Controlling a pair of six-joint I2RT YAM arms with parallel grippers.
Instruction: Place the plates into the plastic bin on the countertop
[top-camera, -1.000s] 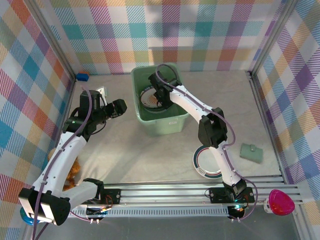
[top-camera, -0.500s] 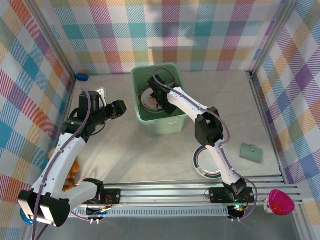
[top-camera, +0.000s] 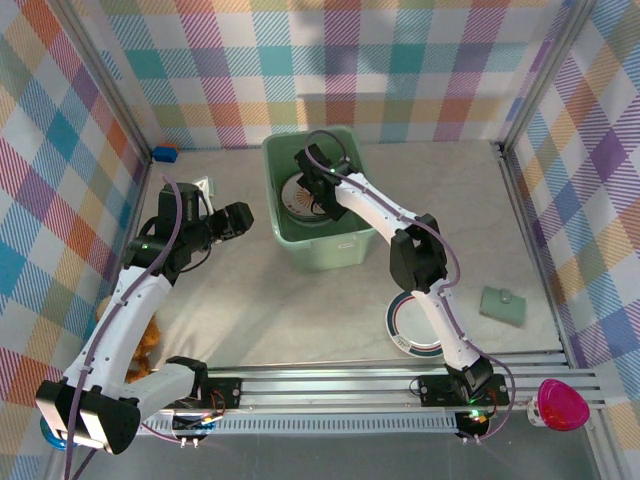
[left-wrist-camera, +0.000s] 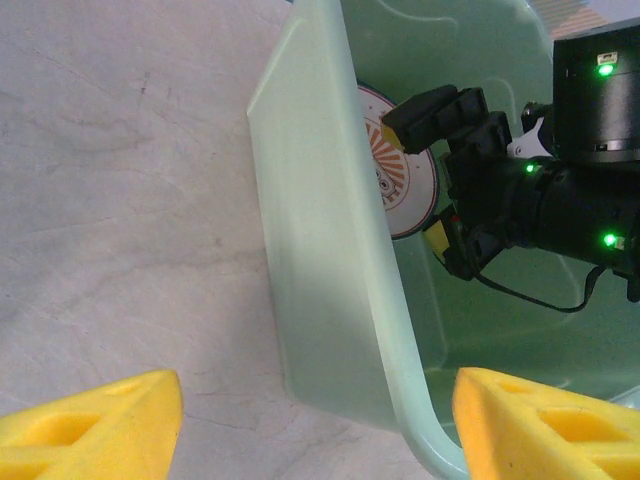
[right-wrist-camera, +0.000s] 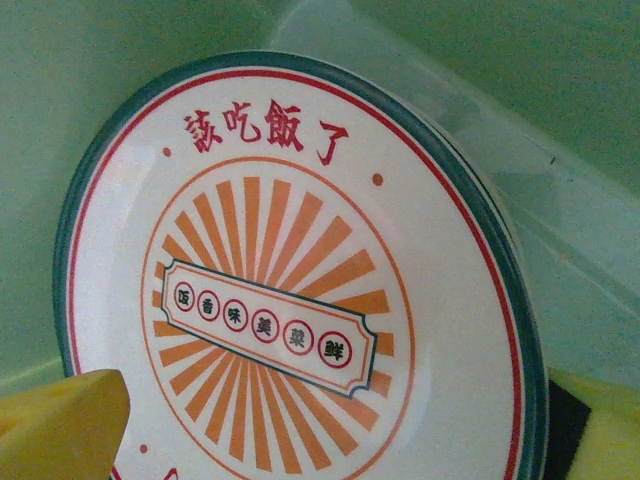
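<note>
Partly done. Nearest, one green-rimmed plate (top-camera: 405, 325) left on the desk (top-camera: 300, 300), beside the right arm's base. Farther, left jaws wide and empty, near the plastic bin (top-camera: 330, 245). Inside it, a stack topped by the sunburst plate (right-wrist-camera: 270, 300); right jaws wide, hovering over it, gripping nothing.

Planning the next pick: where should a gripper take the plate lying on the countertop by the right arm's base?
The plate lies flat with the rail close at its near edge, so probably pinch its rim on the open left side, from above.
</note>
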